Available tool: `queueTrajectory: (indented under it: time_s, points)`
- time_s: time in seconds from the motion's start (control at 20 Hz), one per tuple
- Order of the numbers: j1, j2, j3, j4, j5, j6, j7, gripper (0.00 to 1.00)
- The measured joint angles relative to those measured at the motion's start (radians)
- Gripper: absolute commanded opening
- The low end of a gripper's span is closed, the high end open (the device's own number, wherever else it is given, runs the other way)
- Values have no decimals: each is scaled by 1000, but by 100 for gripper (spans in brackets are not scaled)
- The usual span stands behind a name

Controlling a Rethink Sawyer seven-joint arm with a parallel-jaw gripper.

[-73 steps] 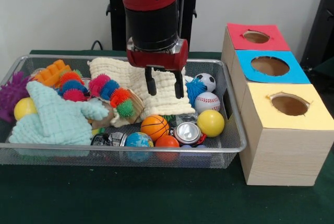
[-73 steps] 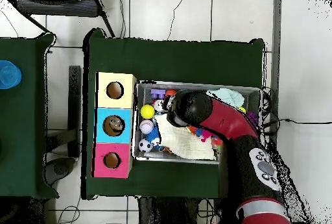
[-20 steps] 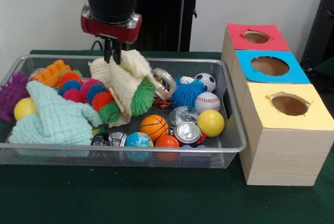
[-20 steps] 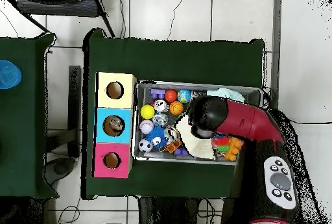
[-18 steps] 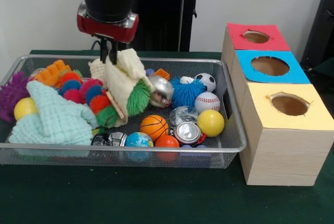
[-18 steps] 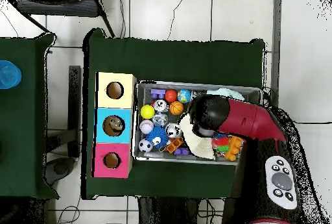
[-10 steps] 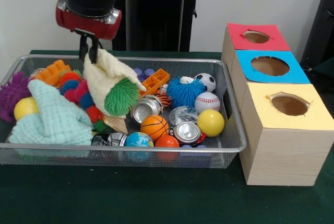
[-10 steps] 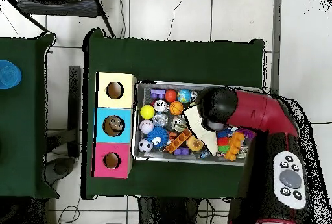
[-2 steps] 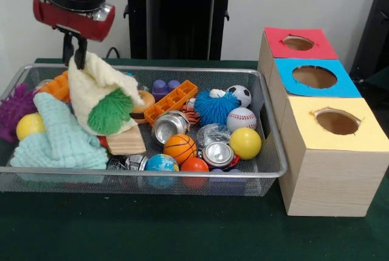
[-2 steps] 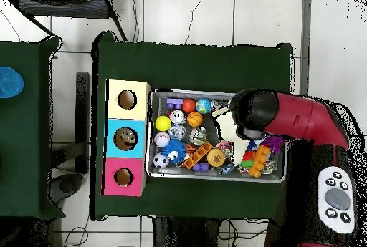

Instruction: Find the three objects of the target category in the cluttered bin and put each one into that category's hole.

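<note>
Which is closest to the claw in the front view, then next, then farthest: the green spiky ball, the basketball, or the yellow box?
From the claw:
1. Green spiky ball, just below it, wrapped in the cream cloth.
2. Basketball, mid-bin, near the front.
3. Yellow box, outside the bin.

One wire bin (image 9: 267, 151) at centre frame holds two cloths: a cream cloth (image 9: 91, 87) and a mint cloth (image 9: 58, 139). Balls number at least seven: soccer ball (image 9: 241, 94), baseball (image 9: 241, 118), yellow ball (image 9: 245, 143), basketball (image 9: 180, 148), globe ball (image 9: 161, 163), orange ball (image 9: 194, 165), another yellow ball (image 9: 28, 126). Three cans (image 9: 167, 127) show. Three holed boxes (image 9: 316, 78) stand at right.
</note>
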Motion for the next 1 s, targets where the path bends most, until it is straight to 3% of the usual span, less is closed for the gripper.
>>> queueTrajectory:
  time_s: [0.4,1.0]
  points:
    - [-42,-25,10,36,31,-3,0,100]
    - [-76,-103,51,250,232,-151,0,100]
